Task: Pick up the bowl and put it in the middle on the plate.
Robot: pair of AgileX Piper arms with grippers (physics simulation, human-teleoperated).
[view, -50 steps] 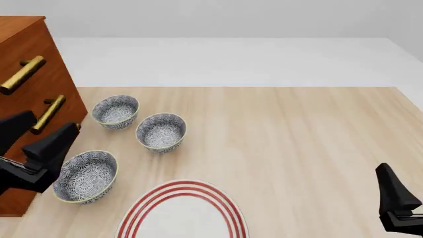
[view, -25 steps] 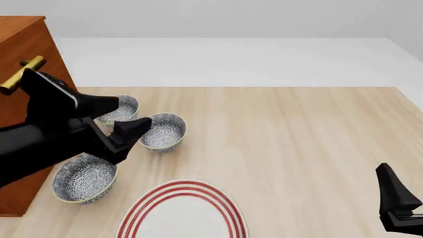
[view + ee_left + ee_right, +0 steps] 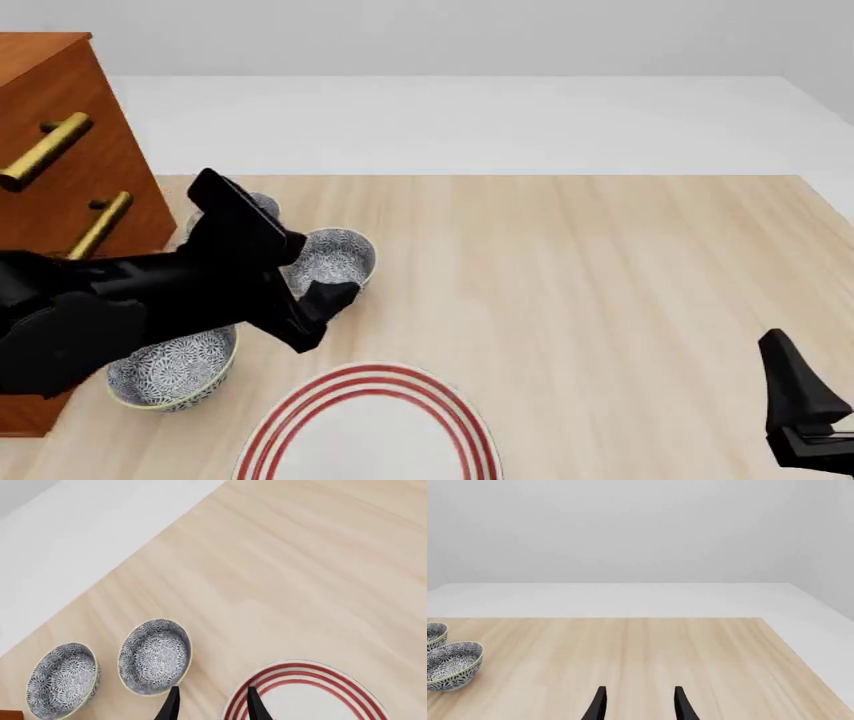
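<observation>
Left hand [image 3: 320, 300]: fingers parted, grasping nothing, just beside middle bowl [image 3: 331, 262] on tabletop [image 3: 601, 280], plate [image 3: 367, 425] nearer the camera. Right hand [image 3: 637, 705]: parted, empty, well apart.

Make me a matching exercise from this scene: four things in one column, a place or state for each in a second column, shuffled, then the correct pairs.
Column 1
1. plate
2. wooden cabinet
3. left gripper
4. right gripper

Column 2
A. open, above bare wood at the table's right side
B. stands at the table's far left, with brass handles
C. lies at the near edge, ringed in red
D. open, hovering between a patterned bowl and the plate's rim

Pairs: 1-C, 2-B, 3-D, 4-A
</observation>
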